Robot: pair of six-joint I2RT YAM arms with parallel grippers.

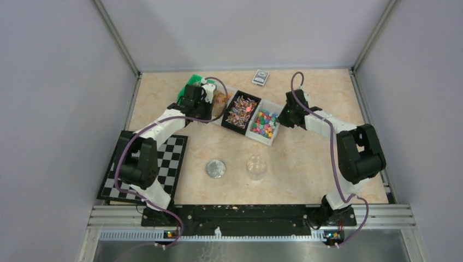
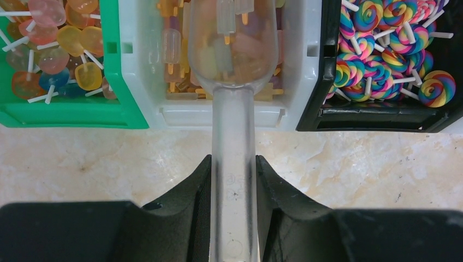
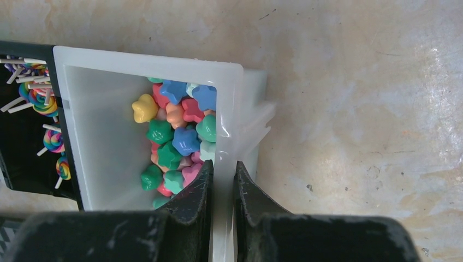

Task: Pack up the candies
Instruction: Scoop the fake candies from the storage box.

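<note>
My left gripper (image 2: 233, 159) is shut on the handle of a clear plastic scoop (image 2: 233, 120). The scoop's bowl hangs over a white bin (image 2: 136, 82) of small orange and pale candies (image 2: 171, 46). Pieces show in or through the bowl; I cannot tell which. In the top view this gripper (image 1: 210, 96) is at the left end of the row of bins. My right gripper (image 3: 224, 164) is shut on the right wall of another white bin (image 3: 147, 60) holding star-shaped mixed-colour candies (image 3: 183, 139). In the top view it (image 1: 282, 117) is at the row's right end.
A green bin (image 2: 60, 115) of lollipops and a black bin (image 2: 327, 109) of swirl lollipops flank the scooped bin. A round silver lid (image 1: 215, 168) and a small clear cup (image 1: 256, 167) stand nearer the arms. A checkerboard mat (image 1: 164, 164) lies left, a small packet (image 1: 261, 77) at the back.
</note>
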